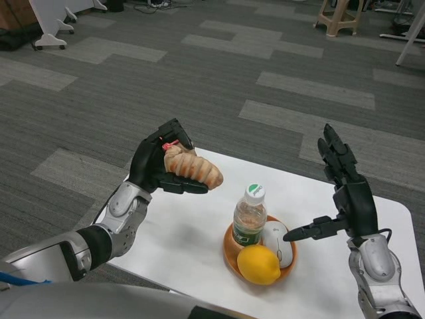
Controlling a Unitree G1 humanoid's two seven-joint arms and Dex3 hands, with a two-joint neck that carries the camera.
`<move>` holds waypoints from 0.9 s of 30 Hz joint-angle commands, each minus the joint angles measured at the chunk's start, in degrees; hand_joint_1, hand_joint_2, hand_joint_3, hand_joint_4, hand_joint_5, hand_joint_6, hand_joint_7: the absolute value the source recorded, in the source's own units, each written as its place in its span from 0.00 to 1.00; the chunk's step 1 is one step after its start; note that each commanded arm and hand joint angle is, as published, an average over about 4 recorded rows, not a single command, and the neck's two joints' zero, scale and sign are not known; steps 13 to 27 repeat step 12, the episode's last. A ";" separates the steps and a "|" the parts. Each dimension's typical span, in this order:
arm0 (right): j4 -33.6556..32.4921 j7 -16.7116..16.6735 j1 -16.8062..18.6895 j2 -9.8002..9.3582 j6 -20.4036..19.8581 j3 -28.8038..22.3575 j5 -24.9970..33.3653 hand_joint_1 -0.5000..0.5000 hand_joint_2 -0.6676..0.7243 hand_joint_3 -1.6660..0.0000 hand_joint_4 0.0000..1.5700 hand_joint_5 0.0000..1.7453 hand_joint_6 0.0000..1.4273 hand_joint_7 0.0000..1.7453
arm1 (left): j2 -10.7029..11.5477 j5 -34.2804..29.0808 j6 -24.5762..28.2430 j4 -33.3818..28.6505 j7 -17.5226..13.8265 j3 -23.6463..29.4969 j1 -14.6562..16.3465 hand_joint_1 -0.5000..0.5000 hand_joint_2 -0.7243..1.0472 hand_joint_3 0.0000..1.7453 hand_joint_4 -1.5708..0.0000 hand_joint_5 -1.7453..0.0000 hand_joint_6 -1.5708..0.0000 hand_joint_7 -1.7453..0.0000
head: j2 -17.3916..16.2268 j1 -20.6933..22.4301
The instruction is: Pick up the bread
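My left hand [158, 163] grips a brown ridged loaf of bread [194, 169] and holds it in the air above the left part of the white table [179, 232]. The bread sticks out to the right of the fingers, and a small red tag shows at its left end. My right hand [345, 193] hovers above the table's right side with its fingers spread and nothing in it, thumb pointing left toward the bowl.
An orange bowl [230, 251] on the table holds a white-capped plastic bottle [250, 216], a yellow lemon [258, 264] and a white computer mouse [279, 242]. Grey carpet lies beyond the table, with furniture legs at the far top.
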 commanded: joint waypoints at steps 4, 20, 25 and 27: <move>-0.52 -0.37 0.40 -0.08 -0.22 -0.08 0.63 0.33 0.55 1.00 0.00 0.00 0.00 0.00 | 1.00 -0.37 -0.51 -0.75 0.65 -0.18 -1.41 0.73 1.00 0.05 0.19 0.00 0.35 0.04 | 0.11 -0.25; -0.26 -0.37 0.40 -0.04 -0.22 -0.25 0.69 0.33 0.55 1.00 0.00 0.00 0.00 0.00 | 1.18 -0.37 -0.51 -0.83 0.74 -0.36 -1.85 0.73 1.00 0.05 0.19 0.00 0.35 0.04 | 0.03 -0.35; -0.26 -0.37 0.40 -0.04 -0.22 -0.25 0.69 0.33 0.55 1.00 0.00 0.00 0.00 0.00 | 1.18 -0.37 -0.51 -0.83 0.74 -0.36 -1.85 0.73 1.00 0.05 0.19 0.00 0.35 0.04 | 0.03 -0.35; -0.26 -0.37 0.40 -0.04 -0.22 -0.25 0.69 0.33 0.55 1.00 0.00 0.00 0.00 0.00 | 1.18 -0.37 -0.51 -0.83 0.74 -0.36 -1.85 0.73 1.00 0.05 0.19 0.00 0.35 0.04 | 0.03 -0.35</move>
